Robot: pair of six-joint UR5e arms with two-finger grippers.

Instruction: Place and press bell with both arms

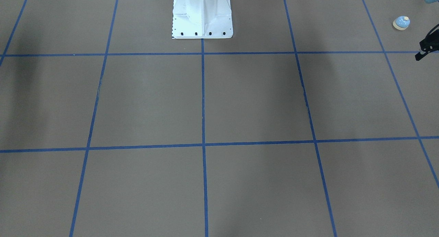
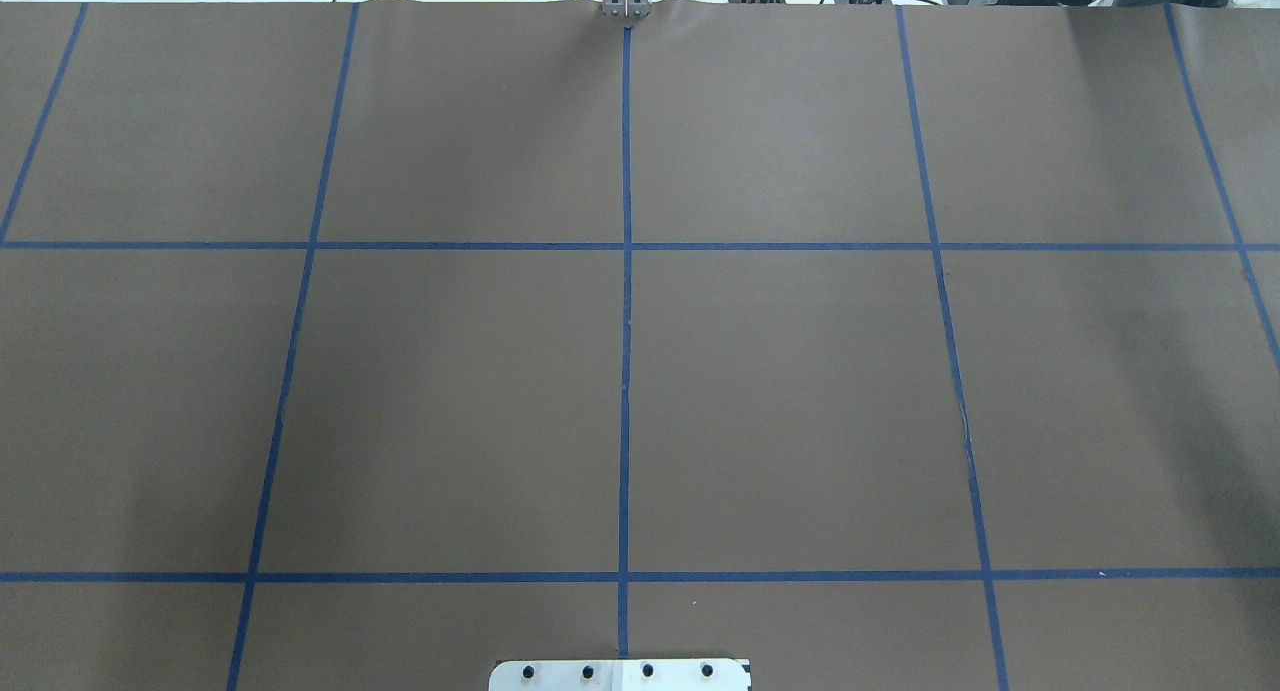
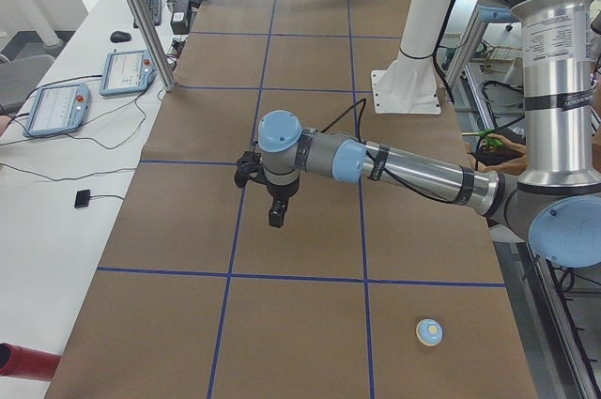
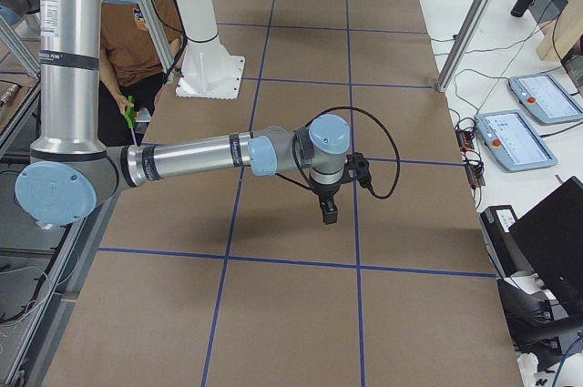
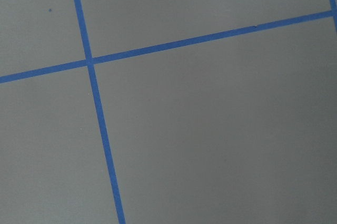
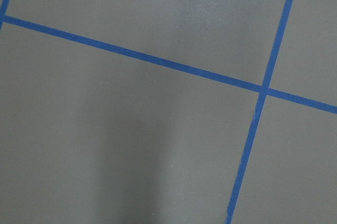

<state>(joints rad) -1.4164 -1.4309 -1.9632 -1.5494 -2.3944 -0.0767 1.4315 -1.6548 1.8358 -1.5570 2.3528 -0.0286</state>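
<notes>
A brown paper-covered table (image 1: 260,103), crossed by blue tape lines (image 1: 203,93), is filling the foreground, and both wrist cameras are showing nothing but that paper and tape. The bell (image 1: 401,23) is sitting upright on the table at the robot's left end, close to the robot's edge, with nothing touching it. The left arm (image 3: 413,169) is reaching out level over the table, and the left gripper (image 3: 275,219) is hanging from it, pointing down, above the surface and well apart from the bell. Only a dark sliver of that gripper is showing in the front view, so whether its fingers are spread or pressed together cannot be told. At the other end, the right arm (image 4: 191,157) is stretching out the same way, with the right gripper (image 4: 328,214) pointing down above the paper; its fingers' state cannot be told either. Between the arms, the white pedestal (image 1: 202,17) is standing bolted to the table. A person in a brown shirt (image 4: 127,32) is sitting behind it.
</notes>
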